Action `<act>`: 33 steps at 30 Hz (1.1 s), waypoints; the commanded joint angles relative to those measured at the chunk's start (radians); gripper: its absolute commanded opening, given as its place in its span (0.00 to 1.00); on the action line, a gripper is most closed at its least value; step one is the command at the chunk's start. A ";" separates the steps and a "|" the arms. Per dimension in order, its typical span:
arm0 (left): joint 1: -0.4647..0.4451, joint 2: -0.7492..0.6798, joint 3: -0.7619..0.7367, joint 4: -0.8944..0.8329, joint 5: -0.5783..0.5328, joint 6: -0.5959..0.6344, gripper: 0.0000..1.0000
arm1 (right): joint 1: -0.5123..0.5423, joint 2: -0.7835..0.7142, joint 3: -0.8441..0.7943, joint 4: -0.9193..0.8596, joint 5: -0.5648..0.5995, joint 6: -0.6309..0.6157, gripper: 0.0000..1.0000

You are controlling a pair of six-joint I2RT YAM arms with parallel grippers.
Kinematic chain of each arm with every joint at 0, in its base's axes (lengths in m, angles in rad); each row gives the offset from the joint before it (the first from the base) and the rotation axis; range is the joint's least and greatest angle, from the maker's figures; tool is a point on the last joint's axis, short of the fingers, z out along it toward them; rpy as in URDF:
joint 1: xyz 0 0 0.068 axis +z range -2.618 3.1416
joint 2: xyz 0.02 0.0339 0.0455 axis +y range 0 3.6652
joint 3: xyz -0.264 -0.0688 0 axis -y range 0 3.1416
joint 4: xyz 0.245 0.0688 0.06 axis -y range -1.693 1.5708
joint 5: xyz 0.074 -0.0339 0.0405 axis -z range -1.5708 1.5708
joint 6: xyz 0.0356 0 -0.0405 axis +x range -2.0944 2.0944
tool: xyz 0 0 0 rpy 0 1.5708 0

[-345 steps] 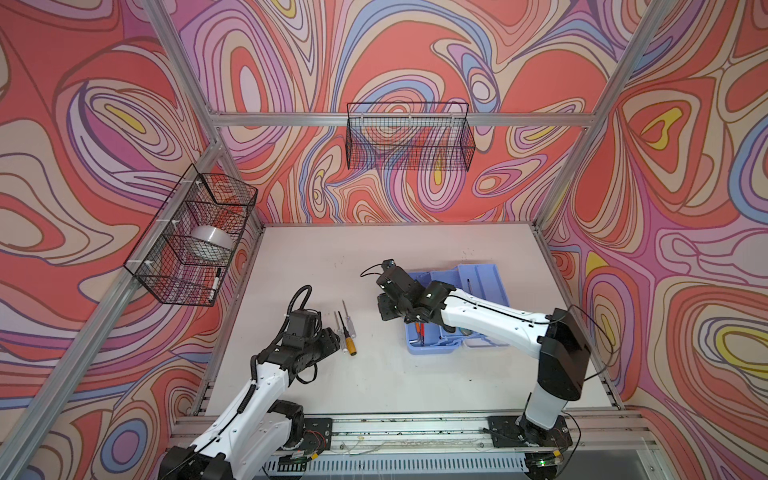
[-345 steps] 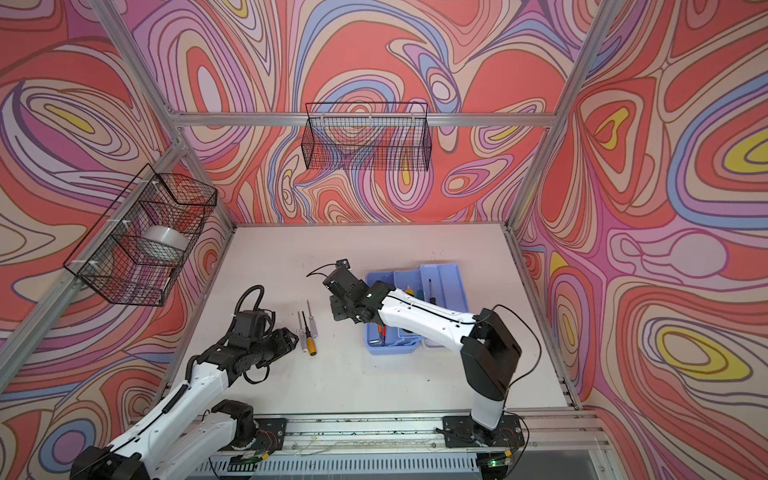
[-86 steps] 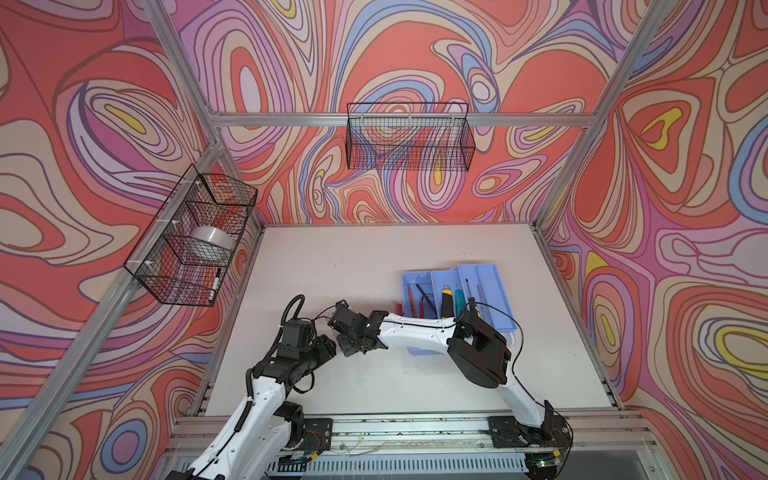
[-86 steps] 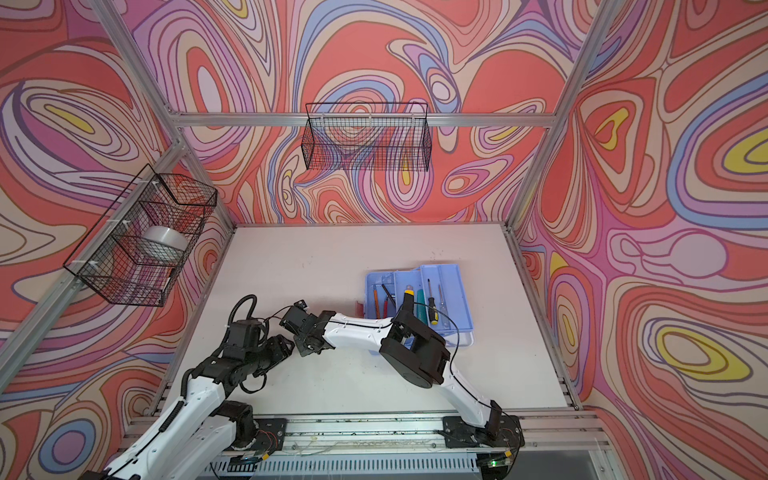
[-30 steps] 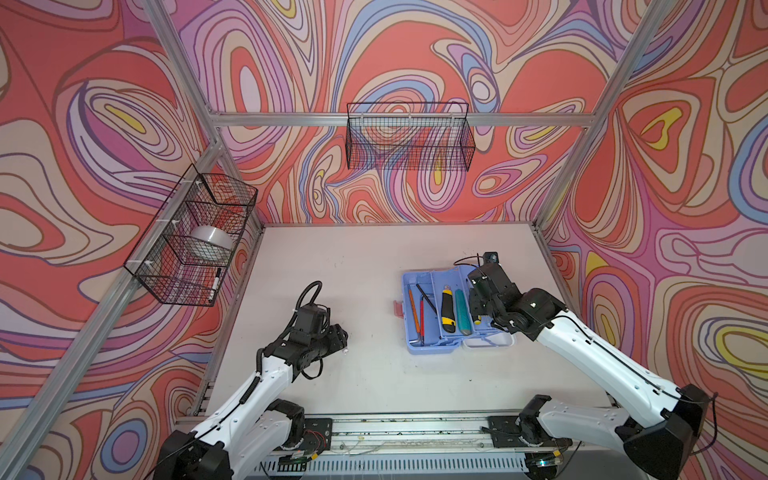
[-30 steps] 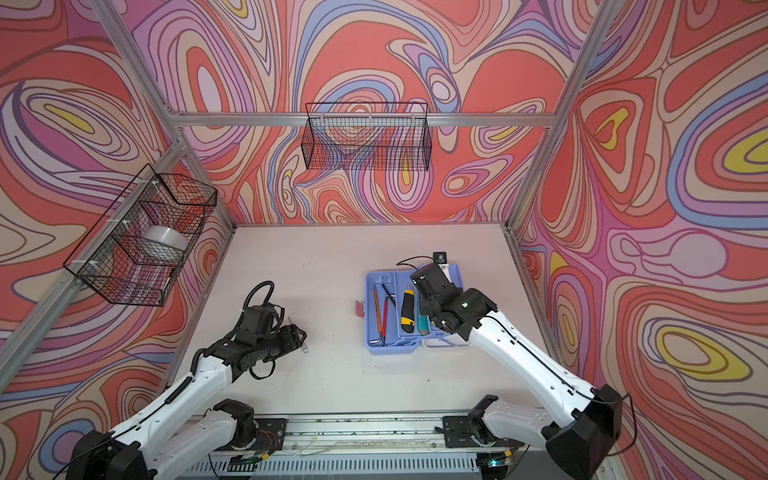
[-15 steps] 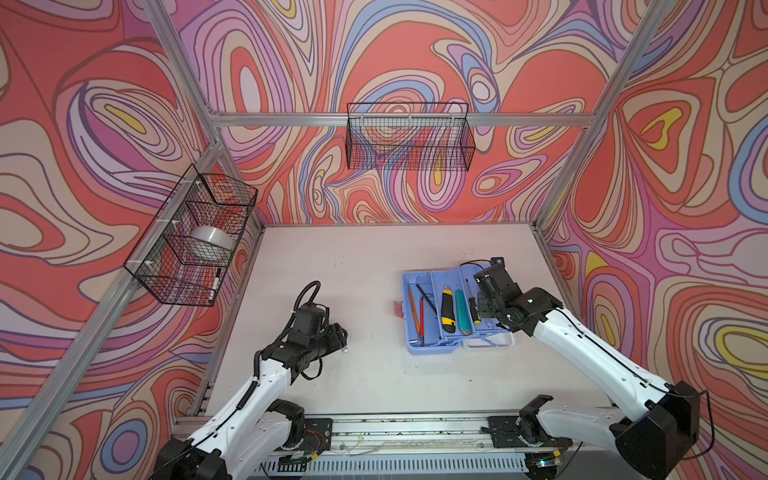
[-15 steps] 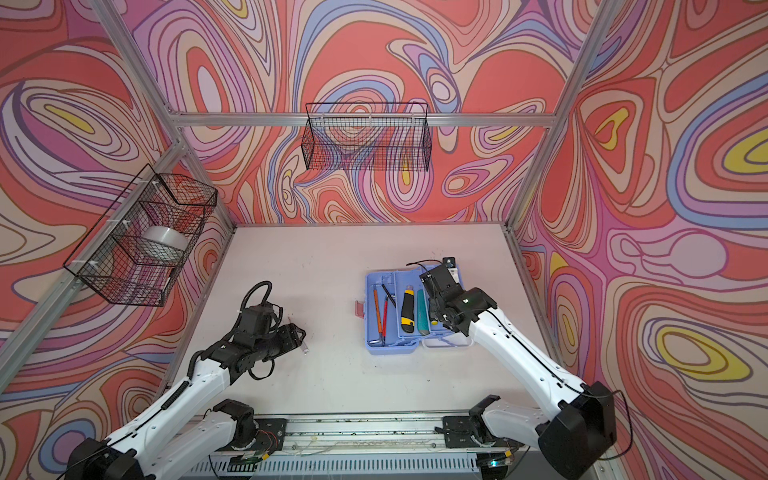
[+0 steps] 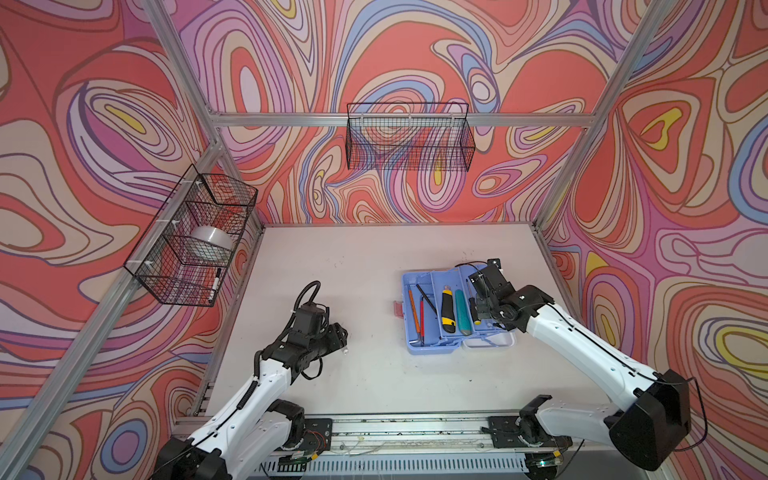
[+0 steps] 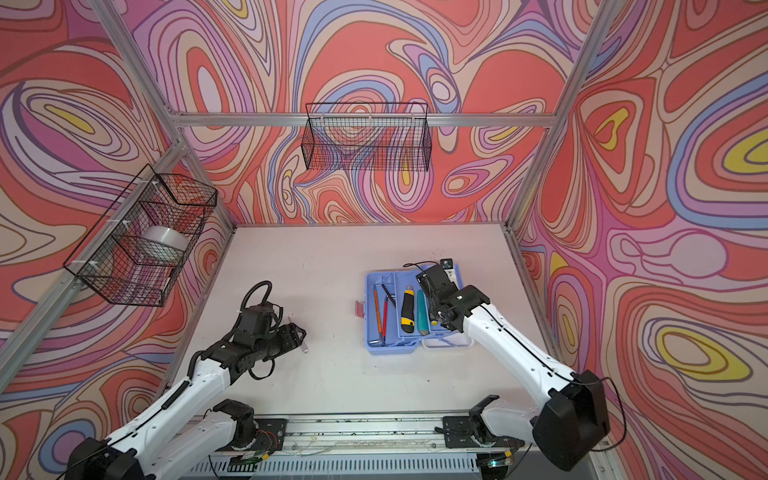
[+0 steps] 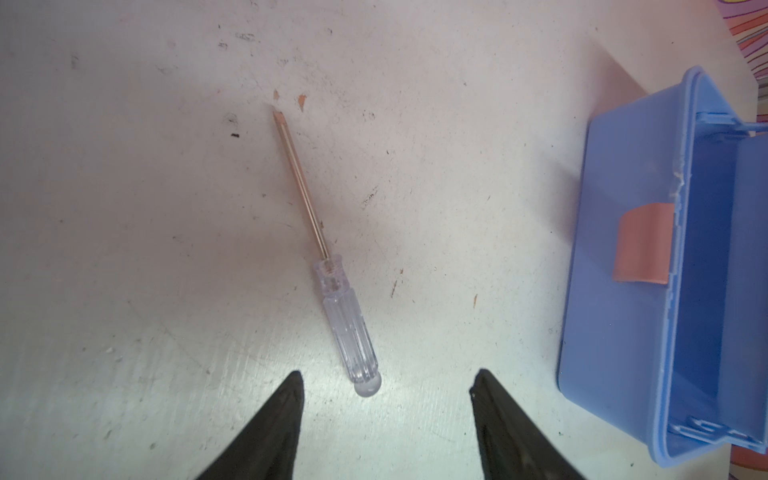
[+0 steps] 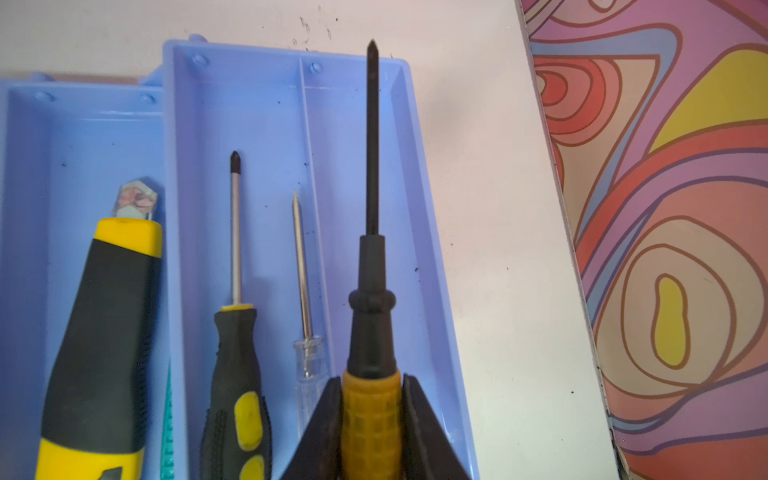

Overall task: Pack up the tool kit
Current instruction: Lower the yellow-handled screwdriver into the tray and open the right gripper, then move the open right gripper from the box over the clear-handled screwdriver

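Note:
The tool kit lies open right of centre as a light blue tray box, with a pink latch on its side. My right gripper is shut on the yellow handle of a black-shafted screwdriver, held over the tray's outermost compartment. In the tray lie a yellow-black utility knife, a teal knife, a black-yellow screwdriver and a clear one. My left gripper is open just behind a clear-handled screwdriver that lies on the table.
A black wire basket hangs on the back wall. Another basket on the left wall holds a white bowl and a marker. The right wall stands close beside the tray. A white lid part shows under the tray's near corner.
Earlier my right arm reached across to the left side and carried the yellow screwdriver back over the tray. In the last second it shifted slightly along the tray. The left arm barely moved.

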 commanded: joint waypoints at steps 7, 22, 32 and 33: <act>-0.003 -0.023 -0.027 -0.004 -0.017 0.007 0.65 | -0.009 0.026 -0.006 -0.036 0.056 0.018 0.20; -0.002 -0.048 -0.037 -0.019 -0.020 0.002 0.65 | -0.009 0.005 -0.009 -0.046 0.046 0.035 0.35; -0.002 -0.092 -0.002 -0.077 -0.041 0.016 0.66 | -0.008 -0.045 0.085 -0.049 -0.082 0.043 0.34; -0.003 -0.094 0.001 -0.080 -0.041 0.016 0.66 | -0.007 -0.050 0.102 -0.044 -0.106 0.043 0.34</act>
